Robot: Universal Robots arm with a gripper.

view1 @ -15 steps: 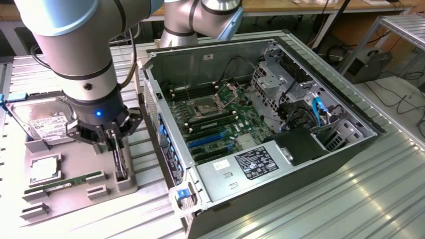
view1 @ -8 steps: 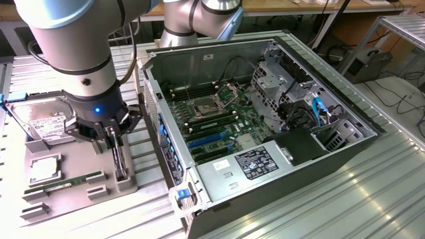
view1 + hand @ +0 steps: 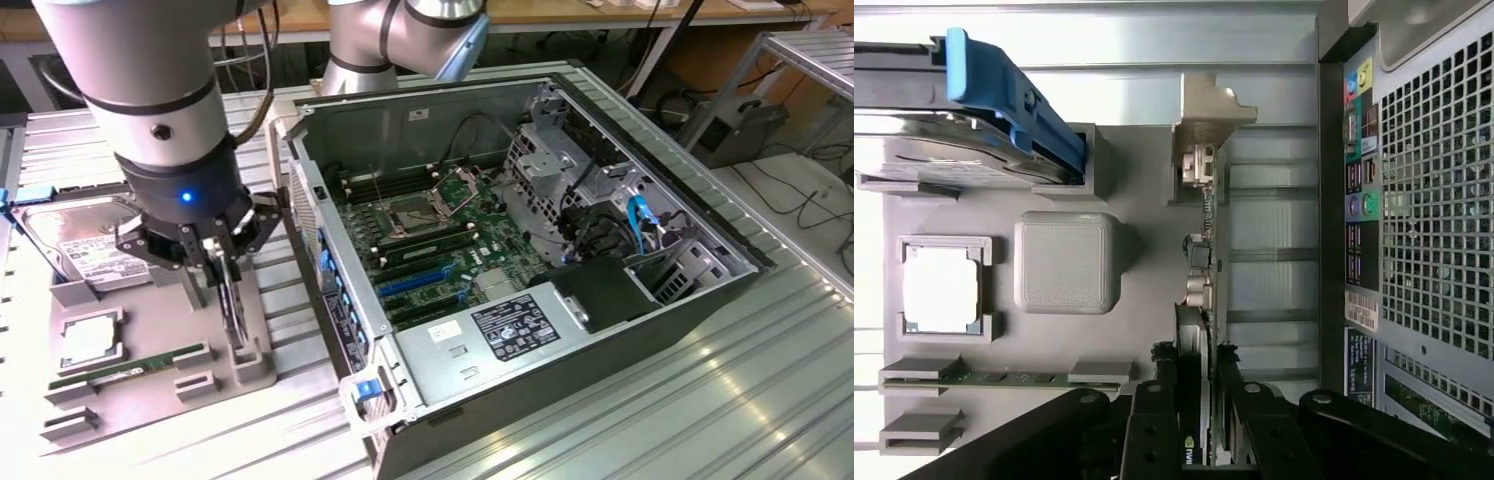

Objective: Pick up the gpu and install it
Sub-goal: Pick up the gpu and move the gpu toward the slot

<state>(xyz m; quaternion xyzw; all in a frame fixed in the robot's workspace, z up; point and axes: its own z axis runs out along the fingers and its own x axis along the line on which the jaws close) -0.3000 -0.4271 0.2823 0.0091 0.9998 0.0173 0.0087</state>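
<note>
1. The gripper (image 3: 1199,425) hung low over the grey fixture tray (image 3: 134,400), which lay on the slatted metal tabletop (image 3: 641,420) at the exterior view's left.
2. The gpu (image 3: 1204,250) stood on edge in the tray, along the tray edge nearest the open computer case (image 3: 387,130). It was outside the case and not yet installed.
3. The fingers (image 3: 1154,420) were clenched on the gpu, one against each flat face. In the wrist view I could find no gap between finger and card.
4. The wrist view showed the card edge-on only. Its silver end bracket (image 3: 1204,120) was plain, but the cooler face could not be made out.
5. The part of the card beyond the fingers ran out of the wrist frame. A small green logo was visible there, though it could not be read.
6. In the exterior view the gripper body covered the upper part of the card, leaving a thin dark strip visible beneath it. Whether the card's lower edge was seated in its slot could not be told.
7. The hard drive (image 3: 83,255) sat at the tray's far end, partly hidden behind the arm.
8. The processor chip (image 3: 91,340) and the green RAM stick (image 3: 134,368) lay in their own holders, apart from the gripper.
</note>
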